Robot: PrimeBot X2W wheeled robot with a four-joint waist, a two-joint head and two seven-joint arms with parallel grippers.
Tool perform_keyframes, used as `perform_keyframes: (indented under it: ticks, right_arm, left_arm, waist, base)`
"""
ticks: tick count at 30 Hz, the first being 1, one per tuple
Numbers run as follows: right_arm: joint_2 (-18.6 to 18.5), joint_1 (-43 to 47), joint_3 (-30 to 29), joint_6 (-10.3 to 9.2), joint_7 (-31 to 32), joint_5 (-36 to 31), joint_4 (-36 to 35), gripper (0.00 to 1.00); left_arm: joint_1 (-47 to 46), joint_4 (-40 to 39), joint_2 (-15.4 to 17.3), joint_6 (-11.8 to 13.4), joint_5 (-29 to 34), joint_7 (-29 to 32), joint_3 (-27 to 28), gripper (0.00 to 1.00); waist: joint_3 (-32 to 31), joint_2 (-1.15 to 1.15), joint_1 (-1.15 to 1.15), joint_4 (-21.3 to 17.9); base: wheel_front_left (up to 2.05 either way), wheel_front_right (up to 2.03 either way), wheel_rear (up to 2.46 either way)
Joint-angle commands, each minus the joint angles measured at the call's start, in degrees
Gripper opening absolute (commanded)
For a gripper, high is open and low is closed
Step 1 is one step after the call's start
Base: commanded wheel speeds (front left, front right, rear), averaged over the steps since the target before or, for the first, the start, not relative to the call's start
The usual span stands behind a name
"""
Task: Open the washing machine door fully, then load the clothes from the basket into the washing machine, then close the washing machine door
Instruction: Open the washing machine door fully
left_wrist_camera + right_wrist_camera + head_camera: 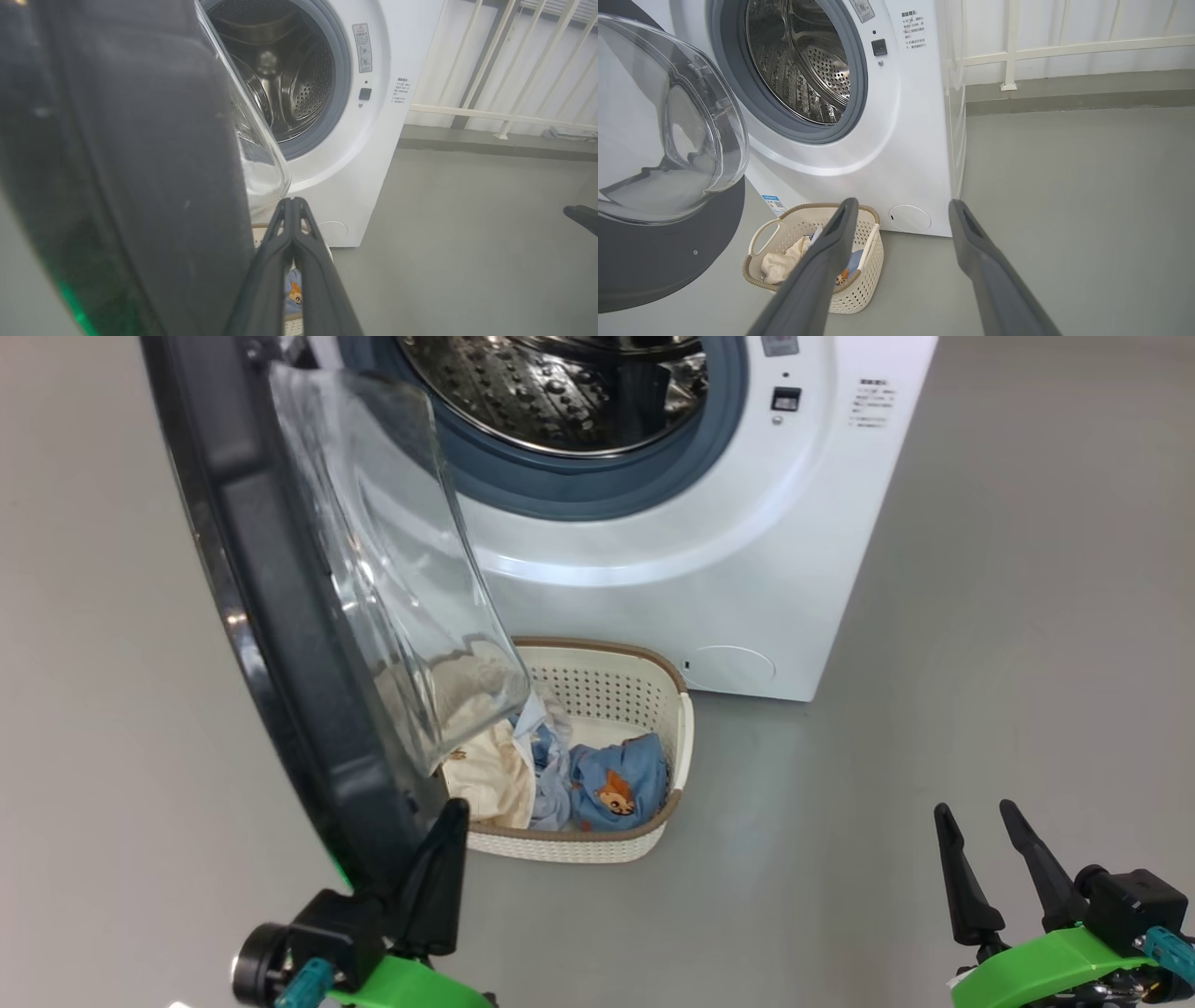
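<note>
The washing machine (747, 551) stands with its steel drum (569, 392) exposed. The washing machine door (280, 644) is swung out toward me, black rim on the left and glass bowl (401, 569) facing the machine. The basket (686, 728) sits on the floor below the opening, partly behind the glass. The clothes (621, 779) lie in it, blue with an orange print beside a cream piece (490, 775). My left gripper (453, 807) is shut and empty, its tip close by the door's lower inner rim (140, 163); contact is unclear. My right gripper (976, 807) hangs open and empty at the lower right, well clear of the basket (759, 273).
Bare grey floor (934, 756) stretches to the right of the machine. A white railing (1011, 51) on a low kerb runs behind it. The open door blocks the left side of the basket. A round lower hatch (733, 670) sits on the machine's front.
</note>
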Motion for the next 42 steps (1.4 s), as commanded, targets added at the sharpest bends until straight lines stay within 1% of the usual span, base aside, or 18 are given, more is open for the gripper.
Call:
perform_keyframes:
  ticks: [1,11,18,29,42]
  right_arm:
    - [-0.6,-0.5,1.3,0.16,-0.7,0.1,-1.4,1.0]
    - [-0.7,-0.2,1.8,0.16,-0.7,-0.3,-1.7,1.0]
    - [-0.7,0.2,2.2,0.16,-0.7,-0.2,-1.5,1.0]
    - [-2.1,-0.5,2.8,0.16,-0.7,-0.2,-1.8,1.0]
    - [-3.6,-1.6,3.0,0.16,-0.7,-0.3,-2.0,1.0]
  left_arm:
    - [-0.4,-1.0,1.9,1.4,-0.7,0.1,3.7,0.0]
    - [1.6,-1.1,3.0,2.5,-1.7,-0.2,5.4,0.0]
    - [2.4,-0.4,4.2,4.0,-3.0,-0.9,8.6,0.0]
    - [-0.1,4.0,7.8,5.0,-6.1,-2.3,16.5,0.0]
    - [-5.3,11.3,10.7,5.8,-10.2,-3.3,27.1,0.0]
  waist:
    - [-0.5,0.0,0.0,0.9]
    - [-1.6,0.0,0.0,4.0]
    - [-2.5,0.0,0.0,5.1]
    - [-1.0,0.0,0.0,3.8]
    - [1.6,0.0,0.0,2.5]
  base:
    - [0.0,0.0,0.0]
    - [0.0,0.0,0.0]
    - [0.0,0.0,0.0]
    - [0.0,0.0,0.0]
    - [0.0,0.0,0.0]
